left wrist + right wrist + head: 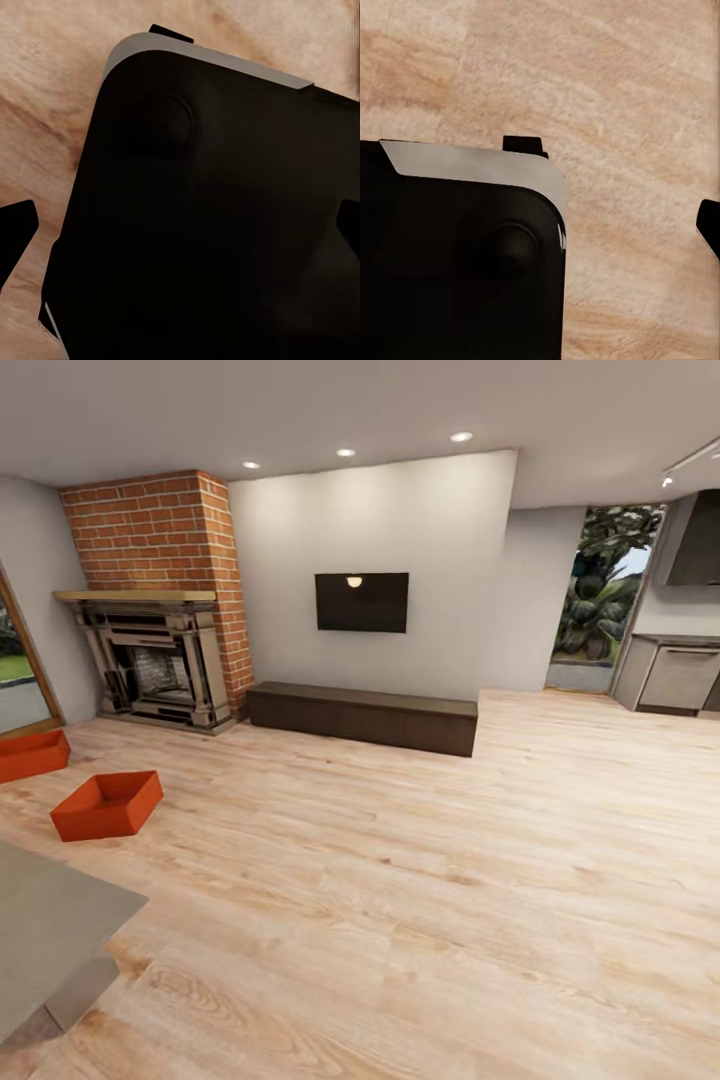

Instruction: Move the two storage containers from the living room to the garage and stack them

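From the head camera I see one storage container (30,754) at the far left edge on the wood floor (450,880), the second container (107,805) just right of it, apart from it. Behind them stands the brick fireplace (160,600), then the wall TV (361,602) above a low dark cabinet (362,717). My left gripper (180,232) looks spread over the robot's dark base (210,225); the right gripper's state I cannot tell.

Ahead of me, light plank floor (420,880) runs to a brick fireplace (160,600), low dark cabinet (362,717) and what looks like a wall television (361,602).
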Robot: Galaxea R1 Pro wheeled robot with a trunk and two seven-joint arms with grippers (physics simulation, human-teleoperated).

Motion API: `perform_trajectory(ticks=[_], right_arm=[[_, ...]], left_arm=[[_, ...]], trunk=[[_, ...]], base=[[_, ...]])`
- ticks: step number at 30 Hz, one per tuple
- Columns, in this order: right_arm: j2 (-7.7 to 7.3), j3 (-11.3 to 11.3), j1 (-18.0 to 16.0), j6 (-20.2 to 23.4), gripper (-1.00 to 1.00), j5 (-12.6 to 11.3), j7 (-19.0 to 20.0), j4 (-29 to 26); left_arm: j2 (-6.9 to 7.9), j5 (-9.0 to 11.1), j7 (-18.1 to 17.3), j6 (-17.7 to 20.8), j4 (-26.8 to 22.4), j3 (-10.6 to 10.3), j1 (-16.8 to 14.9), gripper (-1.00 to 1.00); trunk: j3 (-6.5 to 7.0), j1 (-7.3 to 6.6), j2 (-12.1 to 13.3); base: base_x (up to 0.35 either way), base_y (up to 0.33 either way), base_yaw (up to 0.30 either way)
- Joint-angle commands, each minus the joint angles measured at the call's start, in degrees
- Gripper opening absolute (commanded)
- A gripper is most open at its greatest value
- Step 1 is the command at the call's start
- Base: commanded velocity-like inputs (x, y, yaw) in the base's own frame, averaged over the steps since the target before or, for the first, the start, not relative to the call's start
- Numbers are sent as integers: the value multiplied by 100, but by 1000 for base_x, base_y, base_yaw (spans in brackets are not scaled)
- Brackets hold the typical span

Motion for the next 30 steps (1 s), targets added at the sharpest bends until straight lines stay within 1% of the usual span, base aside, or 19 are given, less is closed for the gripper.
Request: perform_trajectory(ticks=[1,15,30], right_arm=[[3,49,-6,-29,100,-53,-8,14],[3,45,-6,-21,100,-55,14,14],[-4,45,-6,-11,100,-73,65,14]], left_arm=[[-1,21,1,-13,-2,10,-1,100],[7,23,1,9,-2,10,-1,100],[-27,4,1,-9,3,-17,-1,100]], trunk=[[-5,3,-2],[-5,3,-2],[-5,3,-2]], base=[[322,0,0],[322,0,0],[323,0,0]])
